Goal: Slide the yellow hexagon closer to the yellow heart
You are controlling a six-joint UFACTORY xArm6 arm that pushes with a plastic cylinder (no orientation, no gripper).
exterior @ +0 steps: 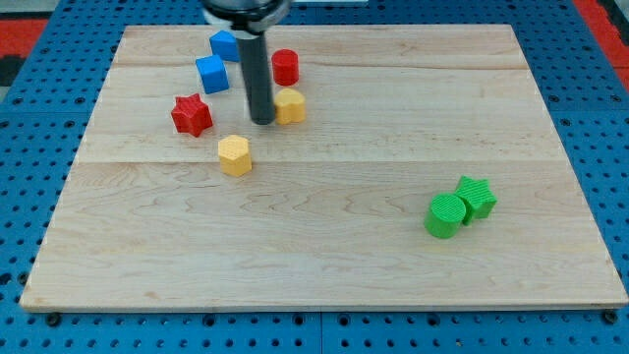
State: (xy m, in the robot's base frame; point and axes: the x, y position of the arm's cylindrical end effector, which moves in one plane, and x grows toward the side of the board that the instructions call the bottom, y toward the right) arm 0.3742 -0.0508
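A: Wooden table (pixel 324 246) on a blue pegboard (pixel 29 197). Where's my tip?
B: My tip (pixel 262 122) touches the yellow heart (pixel 291 105), at its 9 o'clock. No hand here, just a rod.
A: Yellow hexagon (pixel 235 155)?
B: Near, at the tip's 7 o'clock, apart.
A: Others?
B: Red star (pixel 192 114), blue cube (pixel 211 74), another blue block (pixel 225 44), red cylinder (pixel 285 67); green cylinder (pixel 446 215) touching green star (pixel 477 197) at 2 o'clock.

Our rod (pixel 257 69) runs off the view's top, so its upper part is cut away. It covers the left side of the yellow heart (pixel 291 105) and part of one blue block (pixel 226 44) (shape unclear) — whether my tip (pixel 262 121) touches the heart, we cannot tell.
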